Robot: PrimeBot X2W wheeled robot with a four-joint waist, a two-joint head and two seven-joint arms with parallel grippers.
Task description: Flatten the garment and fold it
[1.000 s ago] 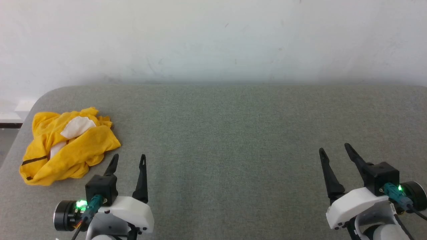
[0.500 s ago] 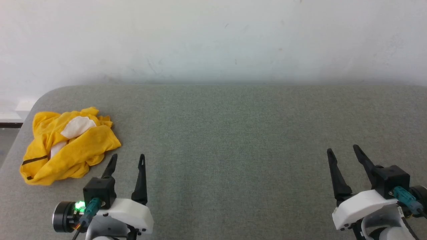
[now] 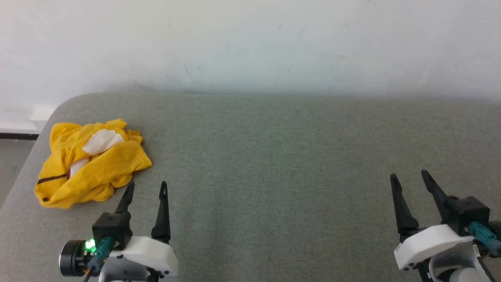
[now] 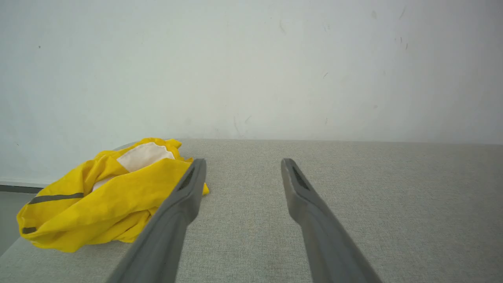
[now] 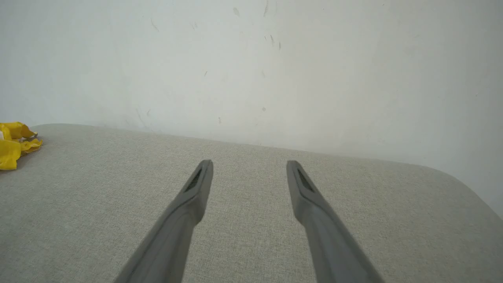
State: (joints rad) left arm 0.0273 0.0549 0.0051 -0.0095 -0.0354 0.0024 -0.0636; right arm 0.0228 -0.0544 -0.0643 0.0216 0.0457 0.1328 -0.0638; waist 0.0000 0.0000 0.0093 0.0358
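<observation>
Head view: we find the small crumpled bright-yellow cotton T-shirt (image 3: 92, 164) lying in a loose heap on the grey fabric-covered table top (image 3: 274, 156), unflattened and unfolded, with a white patch and a short black stripe showing among its folds. The left two-finger dark gripper (image 3: 146, 184) stands just beside the T-shirt, on its near right side. Its jaws are spread and grasp nothing, and a narrow strip of table shows between its outer fingertip and the cloth.

In the left wrist view, that outer finger crosses in front of the T-shirt's right edge, and the T-shirt lies left of the gap between the fingers. The right two-finger dark gripper (image 3: 408, 174) stands well apart from the T-shirt, far to its right. Its jaws are likewise spread and empty. In the right wrist view, the T-shirt appears as a yellow scrap at the left edge.
</observation>
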